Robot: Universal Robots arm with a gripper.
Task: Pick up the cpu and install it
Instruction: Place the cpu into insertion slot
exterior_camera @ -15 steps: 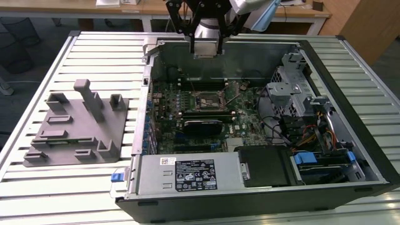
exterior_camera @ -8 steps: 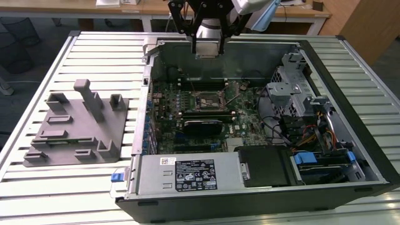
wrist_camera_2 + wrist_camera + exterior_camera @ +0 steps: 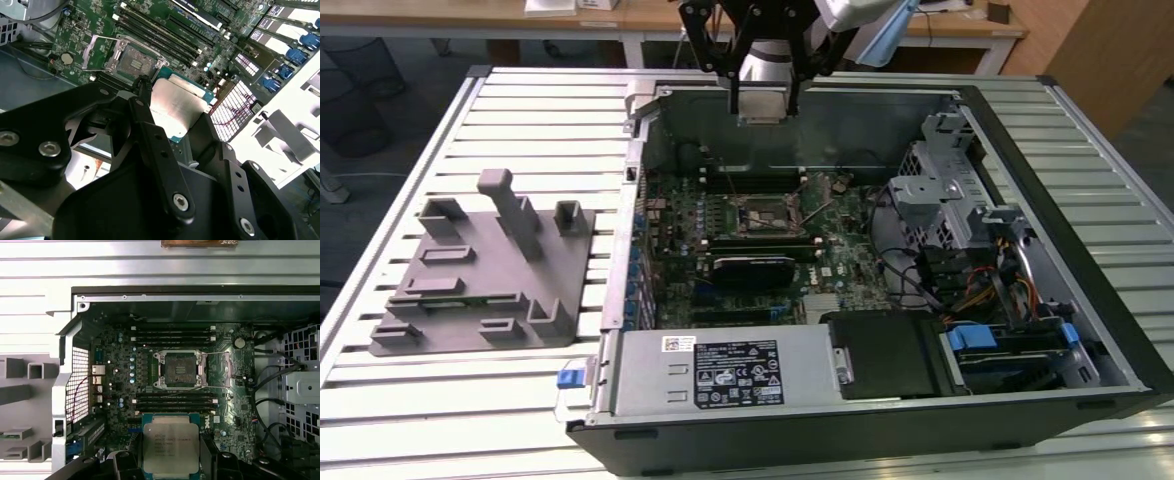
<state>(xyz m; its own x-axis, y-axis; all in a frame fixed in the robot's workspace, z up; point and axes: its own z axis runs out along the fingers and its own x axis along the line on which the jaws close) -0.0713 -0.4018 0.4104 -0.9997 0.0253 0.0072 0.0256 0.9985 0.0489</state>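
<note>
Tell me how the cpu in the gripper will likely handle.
Probably stiff: the cpu sits flat and unbent in the gripper. Likely slippery, given its smooth metal top and the grip on its thin edges. Probably light, being small and thin.

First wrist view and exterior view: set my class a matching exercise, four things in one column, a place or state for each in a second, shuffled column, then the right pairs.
Things
1. cpu
2. socket
3. grey tray
4. tool

Places or states
A. on the slatted table, outside the case
B. shut on the cpu
C. open, nothing seated in it
D. held over the motherboard

Pairs: 1-D, 2-C, 3-A, 4-B
</note>
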